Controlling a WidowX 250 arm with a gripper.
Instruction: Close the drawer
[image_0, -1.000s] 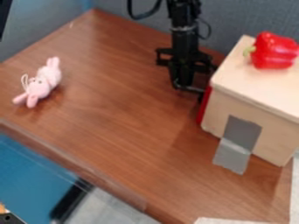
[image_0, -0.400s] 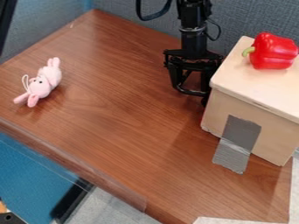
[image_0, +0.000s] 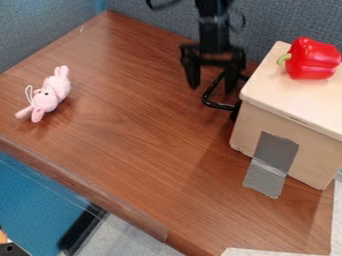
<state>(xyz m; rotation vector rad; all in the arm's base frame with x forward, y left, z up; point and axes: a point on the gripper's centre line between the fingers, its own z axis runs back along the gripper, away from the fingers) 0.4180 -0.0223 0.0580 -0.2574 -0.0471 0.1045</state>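
Observation:
My gripper (image_0: 212, 86) hangs at the upper middle of the view, left of the wooden drawer box (image_0: 284, 135). Its two fingers stand apart with nothing held between them. A black curved handle (image_0: 219, 105) juts out from the box's left side, just below and behind the right finger; whether they touch I cannot tell. The drawer's front faces away from the camera, and the drawer looks pushed in against the box.
On top of the box lies a red bell pepper (image_0: 312, 58). Grey tape (image_0: 270, 162) runs from the box onto the wooden table (image_0: 140, 145). A pink plush toy (image_0: 48, 95) lies at the left.
The drawer has slid right into the box, and the red strip at its front is out of sight. My gripper first moved right, then lifted up and left off the handle.

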